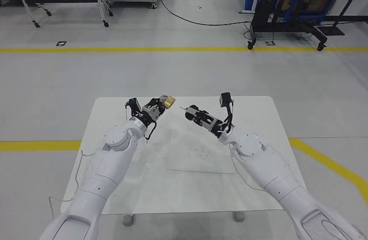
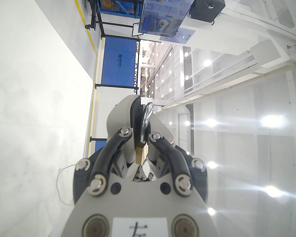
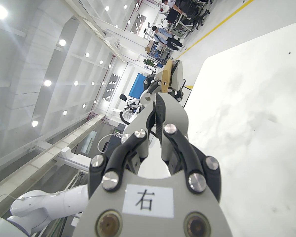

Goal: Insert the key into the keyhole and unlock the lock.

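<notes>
Counting the pieces gives one lock (image 1: 168, 102), one key (image 1: 183, 108), two grippers and one white table (image 1: 256, 120) under them.

The left gripper (image 1: 161, 104) has its jaws pinched on the lock. In the left wrist view the silver shackle (image 2: 148, 115) sits between the pads, with the brass body (image 2: 139, 154) showing behind it, nearer the palm. From above, the brass body sticks out just past the left fingertips, on the side facing the other arm.

The right gripper (image 1: 190, 111) has its jaws pressed together on the key. Only a thin, pale metal sliver shows beyond the right fingertips. Its long axis runs in line with the fingers and its tip points at the lock. The tip is near the brass body but apart from it, so the key is not yet in.

In the right wrist view the lock's narrow brass face is just beyond the right fingertips and turned toward them. The small dark keyhole (image 3: 165, 83) sits at the end of that face nearest those jaws. Both things are held up off the table.
</notes>
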Controlling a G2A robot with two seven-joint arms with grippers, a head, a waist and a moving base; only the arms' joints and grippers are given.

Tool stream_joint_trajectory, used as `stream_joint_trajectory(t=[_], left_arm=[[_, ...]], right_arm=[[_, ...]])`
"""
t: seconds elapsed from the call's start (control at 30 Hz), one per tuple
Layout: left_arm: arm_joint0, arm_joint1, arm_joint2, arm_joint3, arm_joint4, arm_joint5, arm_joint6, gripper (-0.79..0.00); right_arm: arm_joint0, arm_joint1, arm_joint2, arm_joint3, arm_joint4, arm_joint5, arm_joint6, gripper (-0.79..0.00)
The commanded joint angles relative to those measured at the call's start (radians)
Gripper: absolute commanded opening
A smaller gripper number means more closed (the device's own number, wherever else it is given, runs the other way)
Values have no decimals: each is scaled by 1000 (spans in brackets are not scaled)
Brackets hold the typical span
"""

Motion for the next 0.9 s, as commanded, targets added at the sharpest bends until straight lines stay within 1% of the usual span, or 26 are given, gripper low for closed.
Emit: stream_joint_trajectory(t=[0.0, 0.47, 0.67, 0.87], left_arm=[[0, 0, 0, 0, 0, 0, 0, -785], [0, 0, 0, 0, 0, 0, 0, -785], [0, 0, 0, 0, 0, 0, 0, -785], [56, -13, 54, -142, 70, -2, 99, -785]], right_arm=[[-1, 0, 1, -1, 5, -1, 3, -785], [-1, 0, 1, -1, 5, -1, 3, -785], [-21, -3, 4, -45, -49, 75, -22, -785], [-14, -11, 10, -42, -63, 106, -27, -785]])
